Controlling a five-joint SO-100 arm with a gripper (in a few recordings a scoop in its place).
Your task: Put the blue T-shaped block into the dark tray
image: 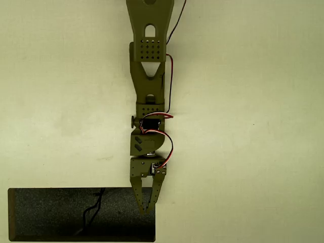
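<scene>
The dark tray [50, 215] lies at the lower left of the overhead view, black-grey and speckled, with a thin dark crack-like line near its middle. My olive-green arm reaches down from the top edge. My gripper [147, 208] hangs over the tray's right end. Its two fingers converge until the tips meet, so it looks shut, and nothing shows between them. The blue T-shaped block is out of view.
The pale cream table [243, 152] spreads flat on all sides of the arm. Red and black cables [169, 86] run down the arm's right side. The tray's right edge [154, 223] sits just right of the fingertips.
</scene>
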